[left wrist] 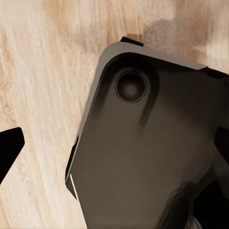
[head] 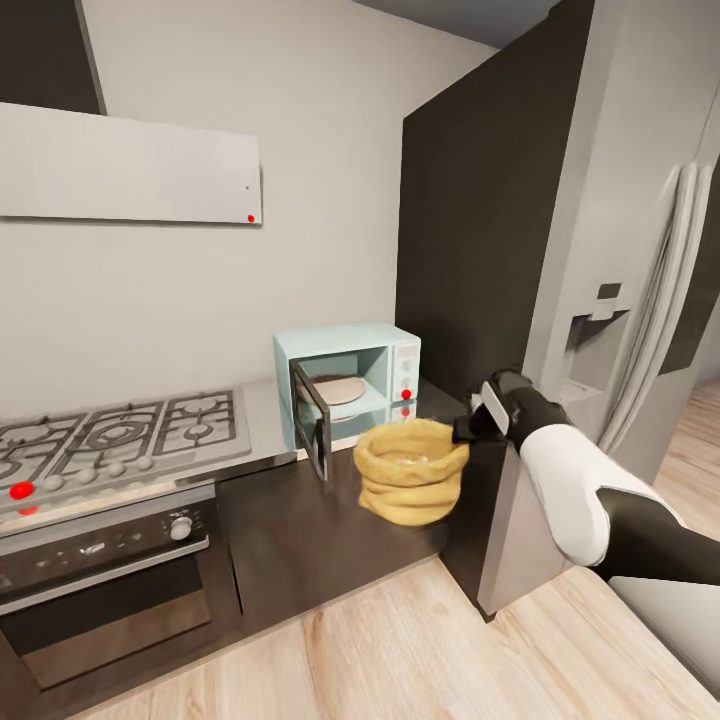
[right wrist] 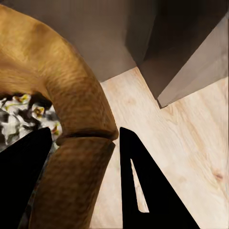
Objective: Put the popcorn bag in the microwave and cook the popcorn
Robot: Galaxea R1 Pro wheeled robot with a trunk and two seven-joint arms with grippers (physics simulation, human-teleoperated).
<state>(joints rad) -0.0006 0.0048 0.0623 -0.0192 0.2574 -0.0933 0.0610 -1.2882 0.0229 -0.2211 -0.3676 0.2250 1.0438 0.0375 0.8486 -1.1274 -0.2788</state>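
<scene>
The right gripper (head: 466, 428) pinches the rolled rim of the popcorn bag (head: 410, 472) — held in the air before the dark cabinet fronts, just below the open pale-blue microwave (head: 350, 385) — so the carrying step seems underway, and next it needs lifting through the doorway.

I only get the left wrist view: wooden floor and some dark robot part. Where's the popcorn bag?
Observer: The bag hangs from the right pincer, in front of the dark cabinets, off the countertop.
Visitor: Is the microwave ready for it?
Observer: The microwave stands just behind the bag with its door swung open.
Visitor: How is the bag gripped?
Observer: In the right wrist view, one finger is inside the rolled rim and the other outside.
</scene>
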